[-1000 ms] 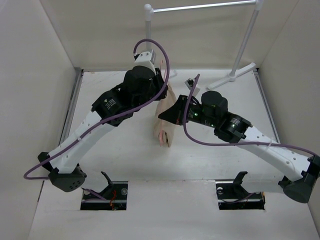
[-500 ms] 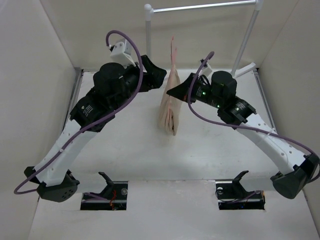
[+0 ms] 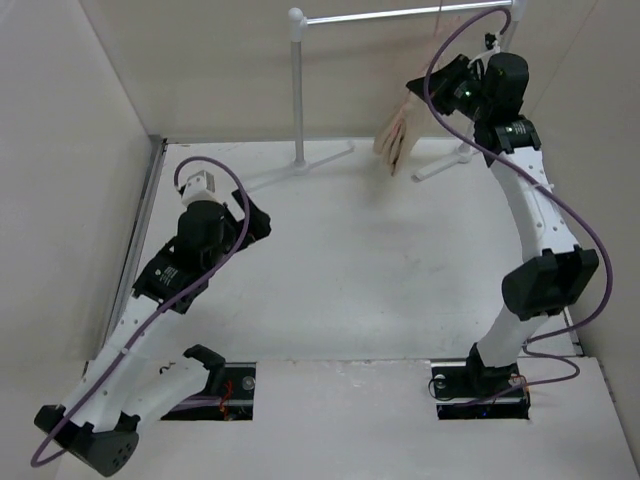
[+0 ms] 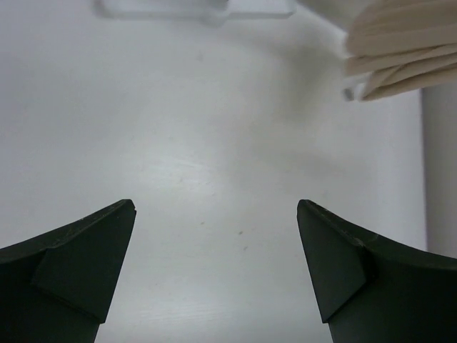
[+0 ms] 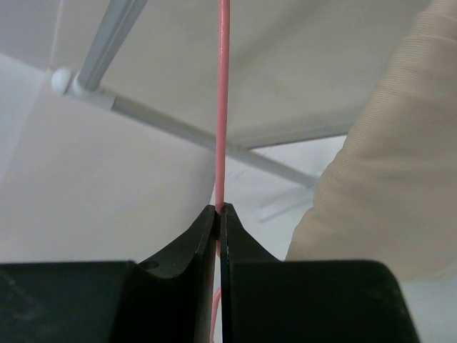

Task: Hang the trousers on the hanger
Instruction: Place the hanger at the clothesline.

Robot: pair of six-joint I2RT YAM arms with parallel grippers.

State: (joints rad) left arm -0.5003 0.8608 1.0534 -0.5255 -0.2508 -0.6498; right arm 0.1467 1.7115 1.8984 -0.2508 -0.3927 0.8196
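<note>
Right fingers (image 5: 221, 213) pinch the hanger (image 5: 223, 107); left fingers (image 3: 258, 224) gape, holding nothing.
The right pair is nipped shut on the thin pink wire, high beside the white rack (image 3: 298, 90). The trousers (image 3: 398, 135) hang folded just below, seemingly draped from the wire, above the far surface (image 3: 370, 260). The left pair is lower but well up in the air, well apart. The wire looks stiff and slick. The cloth looks soft, light and liable to slide, so hold the wire near its hook.
</note>
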